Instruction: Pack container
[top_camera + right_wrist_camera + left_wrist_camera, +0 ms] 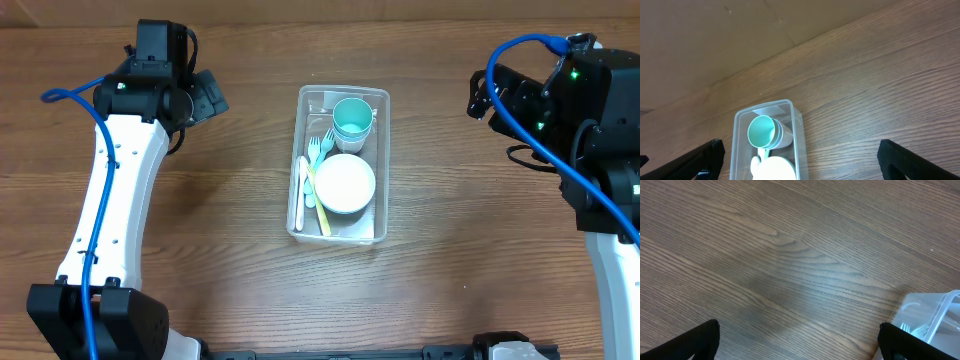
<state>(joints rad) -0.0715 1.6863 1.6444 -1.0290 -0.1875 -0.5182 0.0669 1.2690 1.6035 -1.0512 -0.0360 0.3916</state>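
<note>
Black left fingers spread wide, right fingers likewise, both seemingly holding nothing

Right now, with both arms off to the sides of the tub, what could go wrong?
The bowl and cup fill most of the container, so anything pushed in could jam or ride above the rim.
The forks sit squeezed beside the bowl; a reach inside might snag them and drag the container.
</note>
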